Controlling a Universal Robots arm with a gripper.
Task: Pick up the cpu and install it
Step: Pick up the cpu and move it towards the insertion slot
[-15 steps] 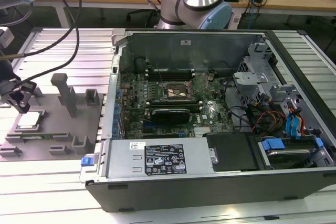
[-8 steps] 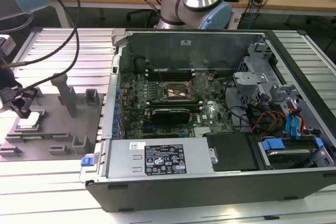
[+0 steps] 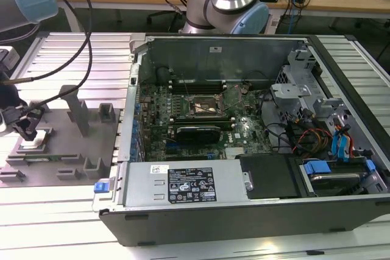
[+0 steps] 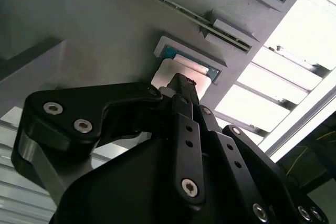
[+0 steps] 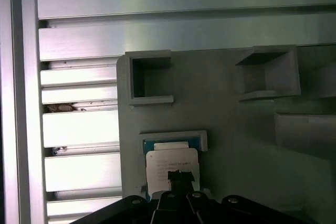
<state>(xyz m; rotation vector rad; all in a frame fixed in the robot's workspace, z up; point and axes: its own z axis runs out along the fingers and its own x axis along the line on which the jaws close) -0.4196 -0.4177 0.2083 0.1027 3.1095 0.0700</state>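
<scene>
Hanging over cpu (image 5: 172, 162) in tray (image 5: 236, 129) | gripper (image 5: 181, 177) closed, empty | exterior view: computer case (image 3: 244, 211) (open)

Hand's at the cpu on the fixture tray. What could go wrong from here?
1. The cpu lies in a rimmed pocket of the fixture tray, with the hand right over it. A skewed lift could catch it on the rim.
2. In the exterior view the black cable hangs near the tray's upright post and may snag there as the arm moves.
</scene>
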